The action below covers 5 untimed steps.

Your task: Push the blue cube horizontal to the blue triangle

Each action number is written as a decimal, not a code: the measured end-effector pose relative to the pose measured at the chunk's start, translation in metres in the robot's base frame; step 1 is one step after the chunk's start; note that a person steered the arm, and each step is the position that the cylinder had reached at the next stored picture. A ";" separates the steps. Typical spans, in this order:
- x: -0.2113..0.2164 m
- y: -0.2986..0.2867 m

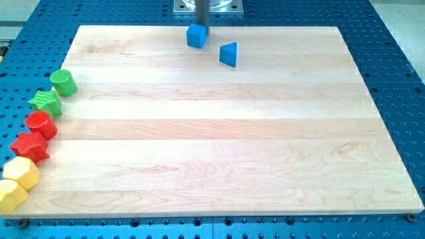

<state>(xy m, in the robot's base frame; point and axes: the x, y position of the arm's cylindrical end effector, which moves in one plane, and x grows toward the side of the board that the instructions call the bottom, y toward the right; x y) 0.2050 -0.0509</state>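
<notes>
The blue cube (196,36) sits near the view's top edge of the wooden board (219,133), a little left of centre. The blue triangle (228,54) lies just to its lower right, with a small gap between them. My rod comes down from the view's top centre behind the cube; my tip (202,27) is at the cube's top edge and is partly hidden by it. I cannot tell if it touches the cube.
Along the board's left edge stand a green cylinder (64,82), a green star (46,102), a red cylinder (41,124), a red star (29,147) and two yellow blocks (20,173) (11,196). The arm's metal base (207,6) is at the view's top. A blue perforated table surrounds the board.
</notes>
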 end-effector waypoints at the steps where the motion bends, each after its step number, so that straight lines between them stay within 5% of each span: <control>1: 0.010 -0.029; 4: 0.013 0.102; 5: 0.020 0.046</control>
<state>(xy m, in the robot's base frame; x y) 0.2255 -0.0048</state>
